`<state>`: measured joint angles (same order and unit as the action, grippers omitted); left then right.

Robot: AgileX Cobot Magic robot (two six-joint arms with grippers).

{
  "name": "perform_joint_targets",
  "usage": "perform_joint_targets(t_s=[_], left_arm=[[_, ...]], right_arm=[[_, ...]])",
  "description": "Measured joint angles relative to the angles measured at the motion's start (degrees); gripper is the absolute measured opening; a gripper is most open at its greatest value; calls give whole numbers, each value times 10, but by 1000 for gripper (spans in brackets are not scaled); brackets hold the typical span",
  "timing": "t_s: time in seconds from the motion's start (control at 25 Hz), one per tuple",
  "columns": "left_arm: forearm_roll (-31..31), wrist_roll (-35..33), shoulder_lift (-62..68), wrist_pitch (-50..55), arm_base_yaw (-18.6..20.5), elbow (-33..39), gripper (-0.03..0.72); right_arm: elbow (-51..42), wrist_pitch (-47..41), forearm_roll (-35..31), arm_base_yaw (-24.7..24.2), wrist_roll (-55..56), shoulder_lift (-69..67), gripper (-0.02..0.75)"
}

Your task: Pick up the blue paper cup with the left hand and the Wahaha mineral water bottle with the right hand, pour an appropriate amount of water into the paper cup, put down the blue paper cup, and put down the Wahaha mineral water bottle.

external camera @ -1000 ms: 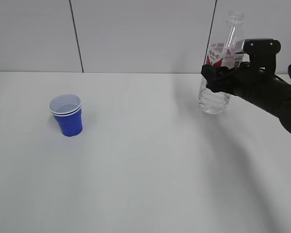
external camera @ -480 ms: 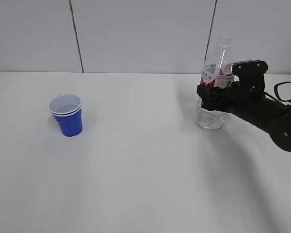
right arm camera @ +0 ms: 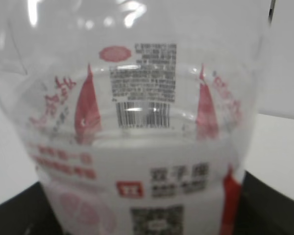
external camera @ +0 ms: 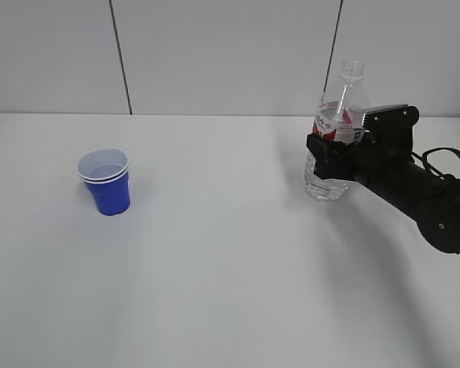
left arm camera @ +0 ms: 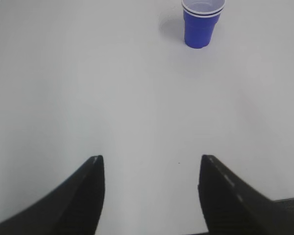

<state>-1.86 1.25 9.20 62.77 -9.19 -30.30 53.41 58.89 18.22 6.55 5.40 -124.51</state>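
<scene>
Nearest us our left claw (left arm camera: pixel 149 191) hung released over the smooth white surface (external camera: pixel 230 291), the glossy tapered blue cup (external camera: pixel 105 181) stood alone mid-left, and farther right our right claw (external camera: pixel 331 150), clenched on the ribbed clear bottle (external camera: pixel 333 130), had lowered it nearly onto the surface, closing the task.

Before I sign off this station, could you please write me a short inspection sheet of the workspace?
Surface: white table, bare apart from the two items.
Job's things: blue cup upright on the left, nothing touching it; uncapped bottle upright on the right, part full of water.
Clutter: nothing seen.
Grippers: right gripper clamped around the bottle; left gripper open, empty, far from the cup.
Cables: black cable looping at the right arm.
Surroundings: pale panelled wall.
</scene>
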Motion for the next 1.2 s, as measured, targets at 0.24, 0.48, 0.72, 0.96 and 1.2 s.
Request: perform_joint_targets(t_s=[0.24,0.48,0.72,0.96,1.2], left_arm=[[0,0,0,0,0,0,459],[0,0,0,0,0,0,459],[0,0,0,0,0,0,459],[0,0,0,0,0,0,459],[0,0,0,0,0,0,459]], right_arm=[[-3,5,0,0,-1,0,517],[-3,6,5,0,-13,0,657],[-27,57,-3,0,-42,0,663],[-66,61,-21,0,-54,0,663],[-120,63,-30,0,-63,5,663]])
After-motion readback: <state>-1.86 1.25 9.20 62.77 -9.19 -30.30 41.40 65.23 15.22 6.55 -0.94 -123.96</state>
